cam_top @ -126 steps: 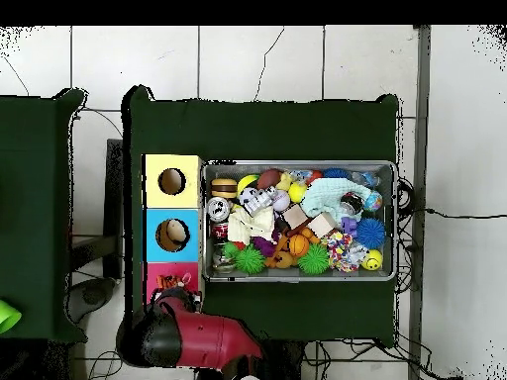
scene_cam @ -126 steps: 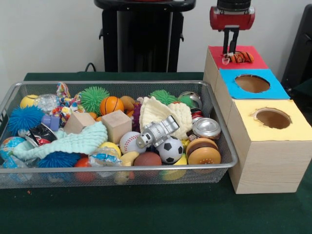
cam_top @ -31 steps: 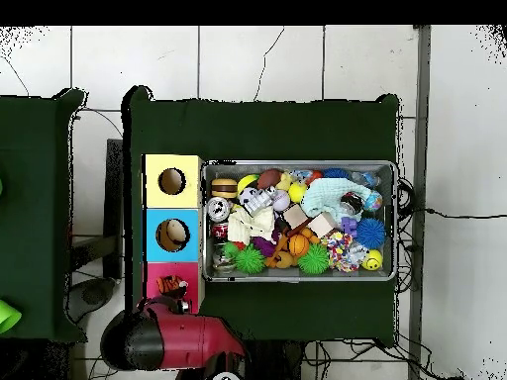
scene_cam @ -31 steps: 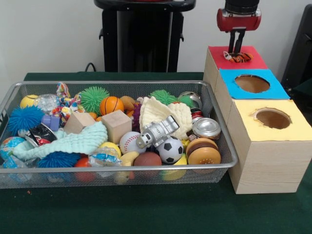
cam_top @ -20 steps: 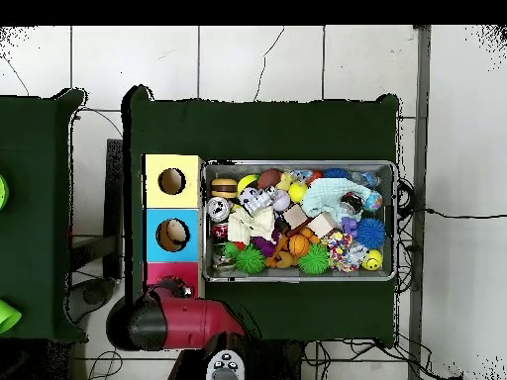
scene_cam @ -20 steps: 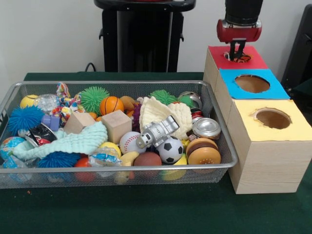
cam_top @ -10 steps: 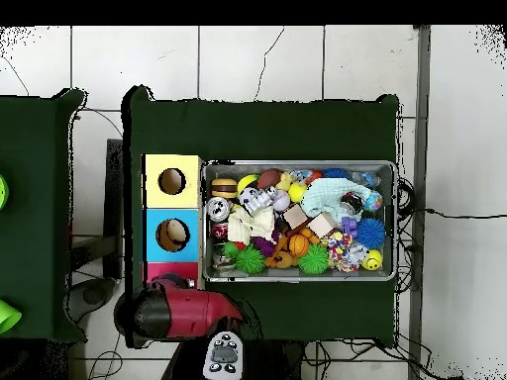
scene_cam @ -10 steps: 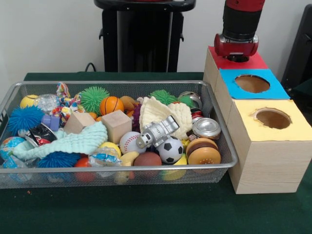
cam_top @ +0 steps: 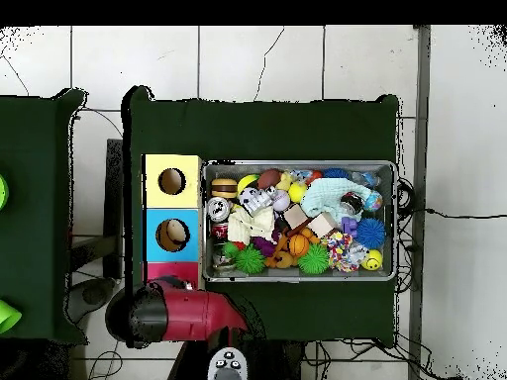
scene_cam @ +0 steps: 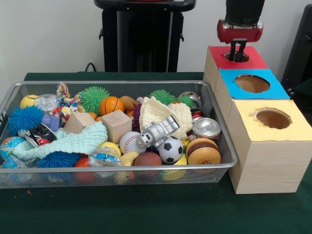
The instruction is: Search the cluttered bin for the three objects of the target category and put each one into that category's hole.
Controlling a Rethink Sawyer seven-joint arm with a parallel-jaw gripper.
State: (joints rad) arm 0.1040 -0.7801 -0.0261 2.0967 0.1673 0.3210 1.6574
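Note:
The silver wire-mesh bin (scene_cam: pixel 117 83) fills the left and middle of the front view, packed with toys; it also shows in the overhead view (cam_top: pixel 297 163). My gripper (scene_cam: pixel 237 54) hangs straight down over the hole of the red-topped box (scene_cam: pixel 256 59), its tips at the hole's mouth. The orange tiger-striped toy is out of view. A pale yellow curved toy (scene_cam: pixel 129 157) lies at the bin's front, between the baseball and a brown ball. In the overhead view my red arm (cam_top: pixel 178 312) covers the gripper and most of the red box (cam_top: pixel 170 268).
A blue-topped box (scene_cam: pixel 273 90) and a yellow-topped box (scene_cam: pixel 292 129), each with a round hole, stand in a row beside the red one, right of the bin. The bin holds balls, spiky balls, wooden blocks, cloths, a silver robot toy (scene_cam: pixel 157 131) and a can (scene_cam: pixel 206 127).
The gripper pushed the tiger-striped toy, lying over the red box's hole, down into it; the toy has gone from sight at the hole. The bin's contents have not moved.

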